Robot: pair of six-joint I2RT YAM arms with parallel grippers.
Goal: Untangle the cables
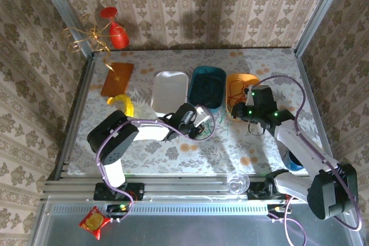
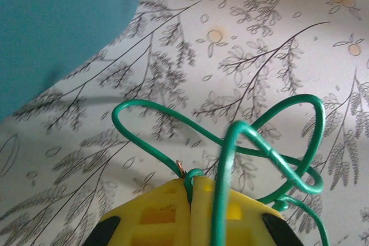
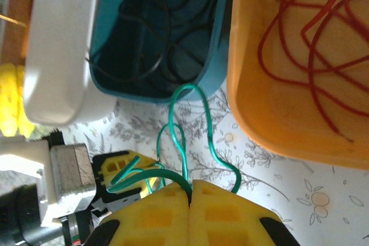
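Okay, eyes on the green cable (image 2: 223,165): it lies on the flowered table (image 2: 259,38) in two or three loose loops that cross over each other low in the left wrist view. Both of your grippers have it. The left gripper (image 2: 189,184) has its yellow fingers pressed together with the cable's bare copper tip pinched at the seam. The right gripper (image 3: 190,191) is clamped the same way on another stretch, which bends from the seam toward the left of the right wrist view. From above, the two grippers sit near each other at mid-frame, the green strands sagging between them.

Further out, the black cable (image 3: 167,33) is coiled inside the teal tray (image 3: 213,56) at upper centre. The red cable (image 3: 312,61) curls in the orange tray (image 3: 236,84) on the right, and the white tray (image 3: 57,44) sits at the left.

So you look to be on the last strand, at the point where you've gripped it but not yet pulled. I'd say the next move is to draw the two grippers apart slowly so the crossed loops slide open. Watch the crossing near the left fingers, because it could cinch into a knot if you pull fast. That thin tip could also slip out of the pinch.
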